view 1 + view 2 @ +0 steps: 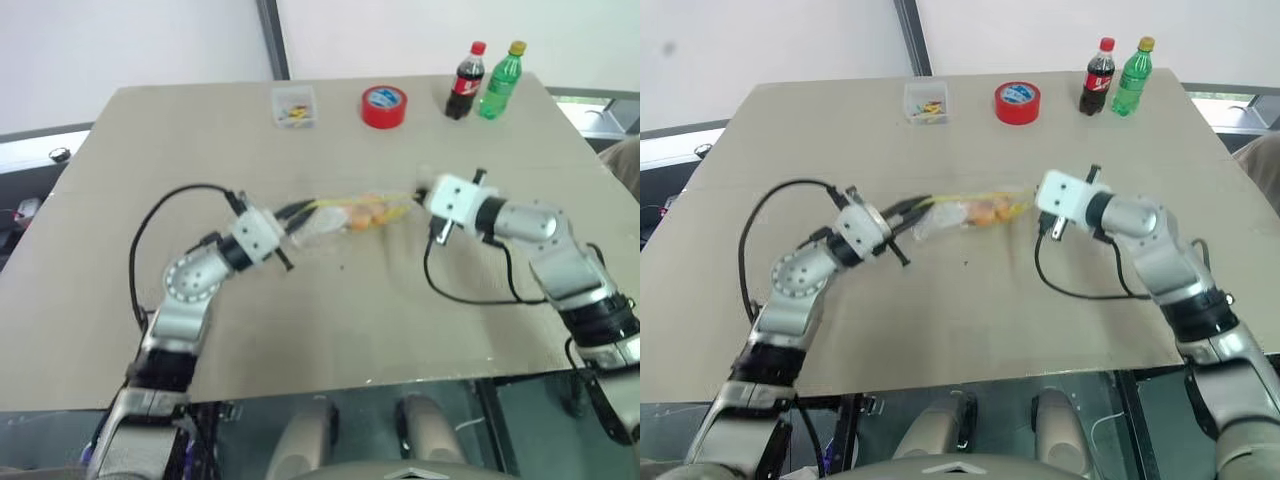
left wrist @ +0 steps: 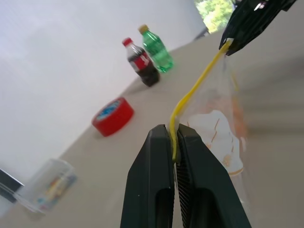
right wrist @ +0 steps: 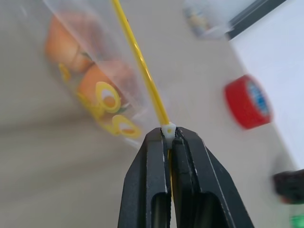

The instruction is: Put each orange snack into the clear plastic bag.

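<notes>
beige table [image 1: 300, 330], red tape roll [image 1: 384, 106], two bottles [image 1: 485, 81], pale wall [image 1: 130, 40]

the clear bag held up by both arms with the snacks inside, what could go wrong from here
Both grippers, left and right, pinch only the thin yellow seal strip of the clear plastic bag, so it might slip free. The orange snacks weigh the bag down and could tumble out if the seal is open. Pulling the ends apart may tear the strip.
</notes>
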